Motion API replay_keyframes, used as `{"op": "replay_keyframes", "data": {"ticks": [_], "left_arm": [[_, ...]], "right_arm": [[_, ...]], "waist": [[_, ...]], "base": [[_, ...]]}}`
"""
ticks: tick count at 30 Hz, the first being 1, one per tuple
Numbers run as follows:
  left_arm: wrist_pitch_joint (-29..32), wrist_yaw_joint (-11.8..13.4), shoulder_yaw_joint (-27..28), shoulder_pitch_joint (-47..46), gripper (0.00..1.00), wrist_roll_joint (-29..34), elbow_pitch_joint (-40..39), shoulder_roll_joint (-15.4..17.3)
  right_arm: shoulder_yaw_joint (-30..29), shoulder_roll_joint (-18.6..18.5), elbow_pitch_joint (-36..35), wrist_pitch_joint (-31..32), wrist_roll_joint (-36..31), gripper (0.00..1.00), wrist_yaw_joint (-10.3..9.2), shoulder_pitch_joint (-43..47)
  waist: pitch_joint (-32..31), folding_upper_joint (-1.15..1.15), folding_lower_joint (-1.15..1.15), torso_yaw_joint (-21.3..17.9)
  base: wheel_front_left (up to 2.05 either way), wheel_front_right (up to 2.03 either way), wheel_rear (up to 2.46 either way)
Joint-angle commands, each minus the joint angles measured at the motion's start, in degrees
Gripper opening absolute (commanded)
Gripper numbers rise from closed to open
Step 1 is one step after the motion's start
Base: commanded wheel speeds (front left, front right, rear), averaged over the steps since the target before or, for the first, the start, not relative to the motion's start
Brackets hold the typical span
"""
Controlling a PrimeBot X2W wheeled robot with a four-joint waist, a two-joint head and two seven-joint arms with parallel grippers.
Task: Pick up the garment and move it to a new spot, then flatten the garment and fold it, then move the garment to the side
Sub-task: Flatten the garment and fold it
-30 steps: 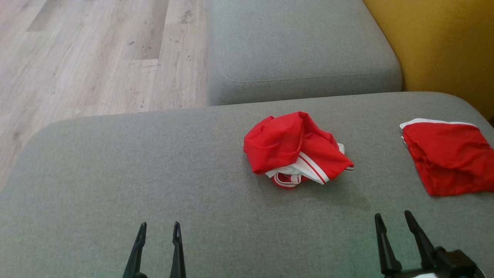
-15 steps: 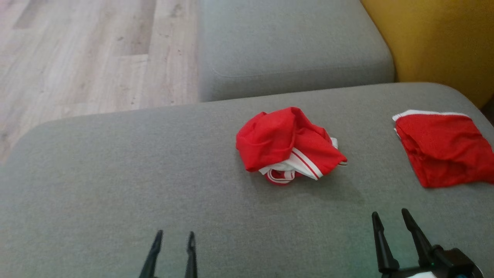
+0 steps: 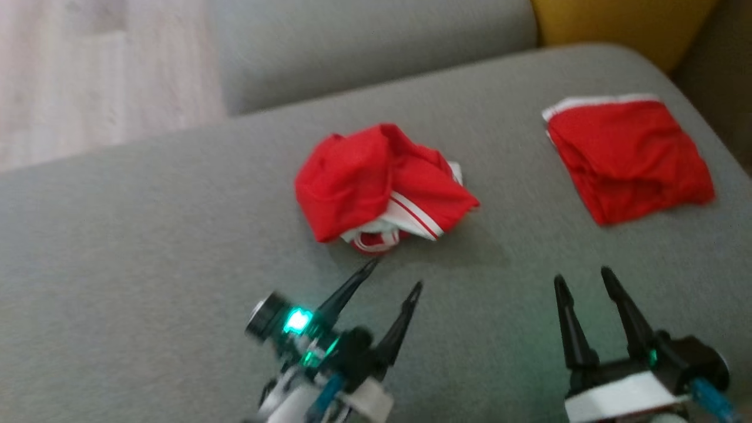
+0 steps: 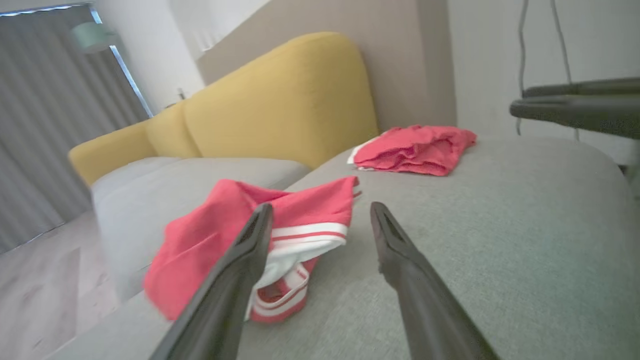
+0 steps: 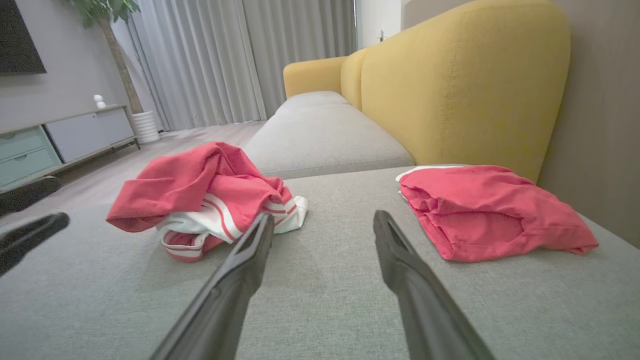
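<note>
progress (judged): nothing done, pick-up pending | garment (image 3: 382,188): crumpled, frame centre, on grey cushion (image 3: 147,235) | left gripper (image 3: 395,273): fingers apart, empty, just below it | right gripper (image 3: 581,275): fingers apart, empty, lower right | remaining: lift, move, flatten, fold, set aside

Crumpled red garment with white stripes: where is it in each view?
Head view: crumpled garment centre, just beyond left end effector.
Left wrist view: lower left, behind one finger.
Right wrist view: left of centre.
Shared landmark: flatter red garment to its right.
</note>
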Motion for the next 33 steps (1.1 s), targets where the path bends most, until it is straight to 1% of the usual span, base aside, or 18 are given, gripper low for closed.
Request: {"op": "replay_keyframes", "data": {"ticks": [1,5,6,7,11,16,21,22,23,26,27,29,30,33], "left_arm": [[-0.5,0.1,-0.2,-5.4,1.0,1.1,1.0,-0.3],[-0.5,1.5,-4.8,-13.0,1.0,2.4,8.1,-0.3],[-0.5,2.7,-6.6,-16.3,1.0,2.7,11.7,-0.3],[-0.5,2.7,-6.6,-16.3,1.0,2.7,11.7,-0.3],[-0.5,5.3,-9.1,-22.1,1.0,2.9,18.3,-0.3],[-0.5,8.7,-11.0,-27.3,1.0,3.4,26.7,-0.3],[-0.5,11.4,-11.4,-30.5,1.0,2.8,30.3,-0.3],[-0.5,11.7,-11.5,-31.1,0.47,2.8,30.6,-0.2],[-0.5,11.8,-11.6,-31.5,0.0,2.7,30.5,-0.1],[-0.5,11.6,-11.9,-32.7,0.0,1.8,28.4,0.0],[-0.5,11.0,-11.9,-33.1,0.0,1.1,26.6,0.0],[-0.5,8.6,-10.6,-33.6,0.0,-2.5,20.8,-0.1],[-0.5,7.9,-9.4,-34.3,0.0,-4.1,18.1,-0.1],[-0.5,5.1,-6.4,-37.9,0.0,-7.2,11.4,0.3]], "right_arm": [[1.7,-1.1,-2.1,-0.4,0.3,1.0,0.21,-4.1],[2.1,-1.0,-2.0,-0.4,0.9,1.0,0.21,-6.3],[2.3,-0.9,-1.9,-0.4,1.2,1.0,0.21,-7.1],[2.3,-0.9,-1.9,-0.4,1.2,1.0,0.21,-7.1],[2.7,-0.7,-1.6,-0.4,1.8,1.0,0.21,-8.5],[2.5,-0.1,-1.0,-0.4,2.8,1.0,0.21,-9.9],[2.5,0.1,-1.0,-0.4,3.4,1.0,0.21,-10.6],[2.5,0.1,-1.0,-0.4,3.4,1.0,0.21,-10.7],[2.5,0.1,-0.9,-0.4,3.4,1.0,0.21,-10.6],[2.2,0.1,-0.8,-0.4,3.4,1.0,0.21,-10.4],[2.1,0.1,-0.7,-0.4,3.4,1.0,0.21,-10.3],[2.0,0.2,-0.5,-0.4,3.4,1.0,0.21,-10.1],[2.0,0.3,-0.4,-0.4,3.4,1.0,0.21,-10.0],[2.2,0.6,-0.1,-0.4,3.4,1.0,0.21,-9.6]], "waist": [[4.8,0.0,-0.01,-3.9],[7.8,0.0,-0.01,-6.5],[9.2,0.0,-0.01,-7.6],[9.2,0.0,-0.01,-7.6],[11.3,0.0,-0.01,-9.6],[12.8,0.0,-0.01,-11.7],[13.4,0.0,-0.01,-12.7],[13.4,0.0,-0.01,-12.8],[13.3,0.0,-0.01,-12.8],[12.7,0.0,-0.01,-12.7],[12.4,0.0,-0.01,-12.6],[11.6,0.0,-0.01,-12.2],[11.2,0.0,-0.01,-11.9],[9.5,0.0,-0.01,-11.2]], "base": [[0.0,0.0,0.0],[0.0,0.0,0.0],[0.0,0.0,0.0],[0.0,0.0,0.0],[0.0,0.0,0.0],[0.0,0.0,0.0],[0.0,0.0,0.0],[0.0,0.0,0.0],[0.0,0.0,0.0],[0.0,0.0,0.0],[0.0,0.0,0.0],[0.0,0.0,0.0],[0.0,0.0,0.0],[0.0,0.0,0.0]]}}
